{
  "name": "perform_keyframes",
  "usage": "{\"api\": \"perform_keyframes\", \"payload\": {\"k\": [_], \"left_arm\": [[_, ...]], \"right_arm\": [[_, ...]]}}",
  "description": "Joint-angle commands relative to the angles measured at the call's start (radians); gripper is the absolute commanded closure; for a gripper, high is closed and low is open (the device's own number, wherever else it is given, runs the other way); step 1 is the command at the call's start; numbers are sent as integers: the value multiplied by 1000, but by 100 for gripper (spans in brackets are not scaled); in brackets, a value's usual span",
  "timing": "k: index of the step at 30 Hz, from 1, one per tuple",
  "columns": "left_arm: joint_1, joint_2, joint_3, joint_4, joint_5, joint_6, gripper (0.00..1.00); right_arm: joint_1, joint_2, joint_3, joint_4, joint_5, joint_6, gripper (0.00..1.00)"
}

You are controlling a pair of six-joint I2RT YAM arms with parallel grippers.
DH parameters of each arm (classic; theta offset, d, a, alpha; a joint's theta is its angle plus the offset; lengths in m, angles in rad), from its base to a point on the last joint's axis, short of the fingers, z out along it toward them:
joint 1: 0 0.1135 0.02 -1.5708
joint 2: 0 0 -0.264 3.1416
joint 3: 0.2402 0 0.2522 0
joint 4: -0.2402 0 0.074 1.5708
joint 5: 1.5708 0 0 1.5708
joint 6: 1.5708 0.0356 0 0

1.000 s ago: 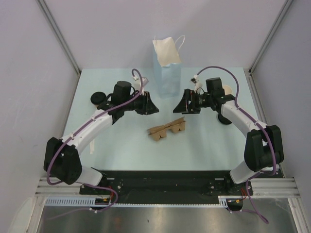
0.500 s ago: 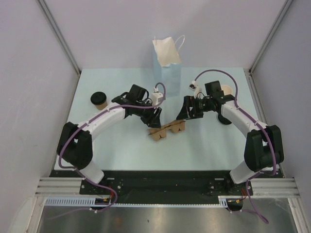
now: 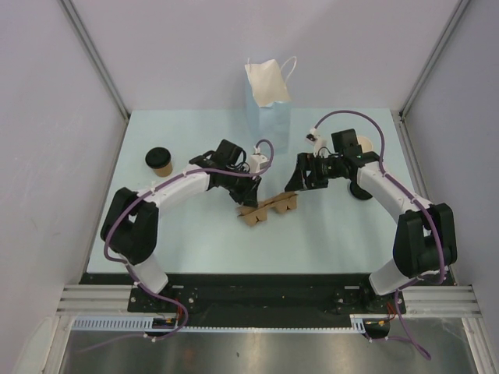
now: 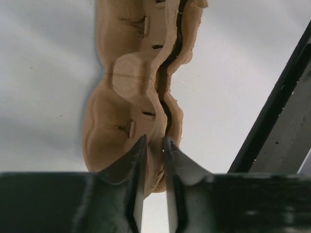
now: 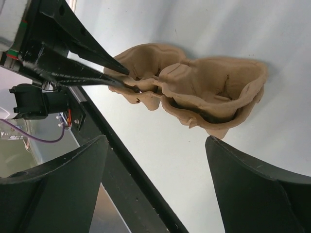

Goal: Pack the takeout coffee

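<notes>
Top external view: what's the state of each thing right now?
Carrier: folded, lying on the table.
Left hand: closed on the Carrier's edge.
Right hand: open, empty.
Cup: upright, lid on.
Blue bag: upright, top open.

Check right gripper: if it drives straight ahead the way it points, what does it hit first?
The pulp carrier. In the right wrist view it lies directly ahead of the open right gripper, and nothing shows in between. Depth is unclear, so I can't say how soon it would touch.
</notes>
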Motion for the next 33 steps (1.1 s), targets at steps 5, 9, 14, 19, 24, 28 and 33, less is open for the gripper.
{"api": "perform_keyframes", "payload": {"k": [5,9,14,19,24,28,33], "left_arm": [[17,-75,13,62,-8,-18,100],[46,-193,22,64,-10,-54,100],[95,-291,35,38,-37,-98,100],[173,-346,23,-74,-47,-81,100],[251,-428,-62,-126,-94,-40,100],[337,-474,-102,-143,-87,-48,100],[371,-500,-128,-146,-74,-58,100]], "right_arm": [[-3,-58,-1,22,-42,-73,15],[16,-79,-1,36,-44,-161,17],[86,-112,1,12,-36,-414,19],[201,-132,1,-94,14,-742,21],[273,-103,3,-224,48,-1041,30],[312,-57,-2,-407,100,-1228,33],[307,17,-34,-308,182,-1244,33]]}}
